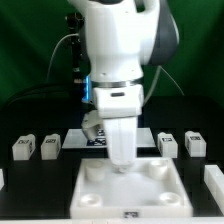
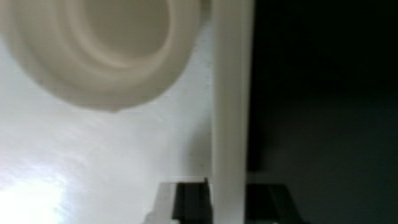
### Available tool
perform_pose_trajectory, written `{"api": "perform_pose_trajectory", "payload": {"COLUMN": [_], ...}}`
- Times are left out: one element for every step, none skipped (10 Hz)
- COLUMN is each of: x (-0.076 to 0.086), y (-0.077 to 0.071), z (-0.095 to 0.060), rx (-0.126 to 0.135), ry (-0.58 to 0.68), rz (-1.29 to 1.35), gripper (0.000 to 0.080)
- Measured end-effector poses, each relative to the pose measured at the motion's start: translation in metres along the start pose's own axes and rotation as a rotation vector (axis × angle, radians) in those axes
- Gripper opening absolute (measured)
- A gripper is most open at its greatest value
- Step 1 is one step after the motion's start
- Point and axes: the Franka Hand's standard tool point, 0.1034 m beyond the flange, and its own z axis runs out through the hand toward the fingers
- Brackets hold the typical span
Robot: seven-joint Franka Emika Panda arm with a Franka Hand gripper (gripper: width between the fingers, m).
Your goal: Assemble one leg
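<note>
A large white square panel (image 1: 130, 192) with corner sockets lies at the front of the table. My gripper (image 1: 121, 160) points straight down at its far edge. In the wrist view my gripper (image 2: 228, 192) straddles the panel's raised rim (image 2: 228, 90), with one dark finger (image 2: 192, 200) inside it and the other outside, both against it. One round socket (image 2: 98, 45) shows on the panel face. Several small white legs with marker tags stand in a row: two on the exterior view's left (image 1: 22, 148) (image 1: 50, 145) and two on its right (image 1: 167, 143) (image 1: 194, 145).
Another white piece (image 1: 214, 180) sits at the exterior view's right edge, and one more is cut off at its left edge. The marker board (image 1: 95, 141) lies behind the gripper. The table is black.
</note>
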Motion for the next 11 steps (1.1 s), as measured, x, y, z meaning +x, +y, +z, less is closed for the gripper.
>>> {"api": "perform_pose_trajectory", "payload": {"x": [0.017, 0.029, 0.041, 0.050, 0.049, 0.049, 0.049, 0.049, 0.049, 0.049, 0.048], "y": [0.010, 0.016, 0.017, 0.018, 0.018, 0.017, 0.017, 0.017, 0.017, 0.017, 0.017], "z": [0.001, 0.002, 0.003, 0.004, 0.004, 0.004, 0.004, 0.004, 0.004, 0.004, 0.004], "rx": [-0.012, -0.017, -0.004, 0.003, 0.009, 0.025, 0.028, 0.026, 0.027, 0.027, 0.027], "ry": [0.010, 0.017, 0.022, 0.026, 0.025, 0.024, 0.025, 0.025, 0.025, 0.025, 0.025], "rz": [0.007, 0.021, 0.022, 0.010, 0.002, -0.021, -0.020, -0.011, -0.010, -0.010, -0.009], "gripper": [0.0058, 0.0058, 0.0058, 0.0058, 0.0058, 0.0058, 0.0058, 0.0058, 0.0058, 0.0172, 0.0308]}}
